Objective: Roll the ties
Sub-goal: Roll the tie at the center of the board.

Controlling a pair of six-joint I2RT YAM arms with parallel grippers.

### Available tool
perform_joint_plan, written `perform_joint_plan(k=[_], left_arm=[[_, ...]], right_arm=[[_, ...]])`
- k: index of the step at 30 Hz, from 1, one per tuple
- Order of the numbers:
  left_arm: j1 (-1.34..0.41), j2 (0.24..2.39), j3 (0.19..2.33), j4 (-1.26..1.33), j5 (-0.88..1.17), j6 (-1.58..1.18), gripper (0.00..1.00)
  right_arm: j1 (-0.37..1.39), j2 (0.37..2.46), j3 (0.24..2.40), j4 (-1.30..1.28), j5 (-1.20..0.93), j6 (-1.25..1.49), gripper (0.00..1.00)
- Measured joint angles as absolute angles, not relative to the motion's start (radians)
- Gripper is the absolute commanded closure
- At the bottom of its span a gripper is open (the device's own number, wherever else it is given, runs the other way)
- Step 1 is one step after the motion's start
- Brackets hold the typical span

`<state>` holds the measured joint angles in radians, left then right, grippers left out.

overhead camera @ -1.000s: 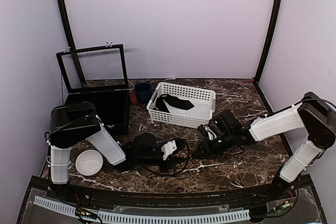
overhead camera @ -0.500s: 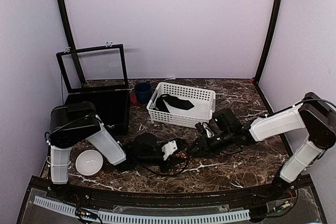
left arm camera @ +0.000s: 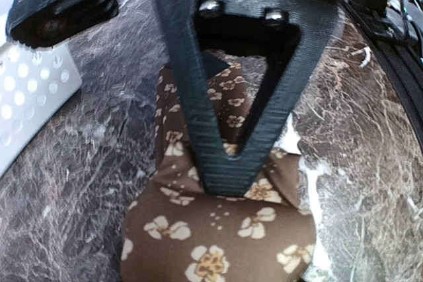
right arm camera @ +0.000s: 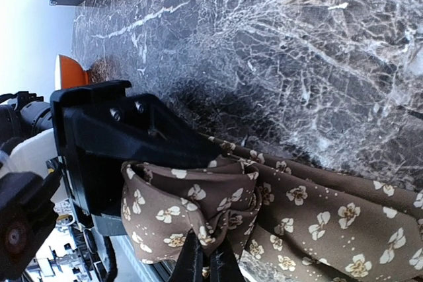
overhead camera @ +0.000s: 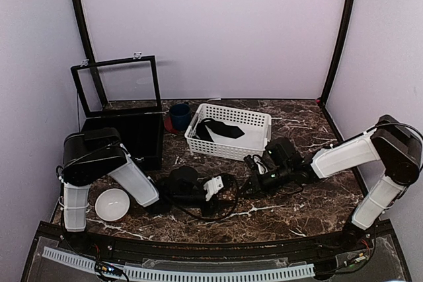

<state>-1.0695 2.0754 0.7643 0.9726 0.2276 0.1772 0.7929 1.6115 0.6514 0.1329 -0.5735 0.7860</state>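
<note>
A brown tie with tan flowers [right arm camera: 330, 222] lies on the marble table [right arm camera: 317, 64]. Its end is wound into a loose coil [right arm camera: 178, 209] that sits in my left gripper [right arm camera: 125, 137]. In the left wrist view one black finger [left arm camera: 231, 163] lies over the cloth [left arm camera: 218, 242] and hides the rest of the jaws. My right gripper [right arm camera: 206, 265] is shut, pinching a fold at the coil's edge. From above, the left gripper [overhead camera: 221, 188] and the right gripper [overhead camera: 253, 179] nearly meet at mid-table. The tie is hard to make out there.
A white slotted basket [overhead camera: 231, 113] with a dark item inside stands behind the grippers. A blue cup [overhead camera: 178, 115] is to its left. A black box with a raised lid [overhead camera: 129, 137] is at the far left. A white bowl [overhead camera: 111, 204] sits by the left arm's base.
My right gripper has moved left toward the left gripper, opened briefly and closed on the coil's edge. The left arm has stayed in place.
</note>
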Motion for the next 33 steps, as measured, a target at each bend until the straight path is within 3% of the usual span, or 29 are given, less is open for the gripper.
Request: perform_joint_plan(k=[8,16,22,31,33], left_arm=[[-1.068,2.074,0.689,1.070,0.255,0.139,0.18],[-1.061,2.089,0.626,1.193,0.279,0.112,0.13],[-1.025,2.124,0.628,1.276,0.295,0.075,0.03],[-1.006,2.174,0.792,1.153,0.427,0.109,0.02],[-1.006,2.196,0.820,1.140,0.457,0.121,0.06]], right_arm=[[0.783,1.613,0.639,0.136,-0.557,0.735,1.00],[0.736,1.637,0.595,0.183,-0.572,0.707,1.00],[0.719,1.646,0.587,0.201,-0.591,0.690,1.00],[0.718,1.645,0.587,0.202,-0.595,0.690,1.00],[0.718,1.644,0.589,0.199,-0.595,0.690,1.00]])
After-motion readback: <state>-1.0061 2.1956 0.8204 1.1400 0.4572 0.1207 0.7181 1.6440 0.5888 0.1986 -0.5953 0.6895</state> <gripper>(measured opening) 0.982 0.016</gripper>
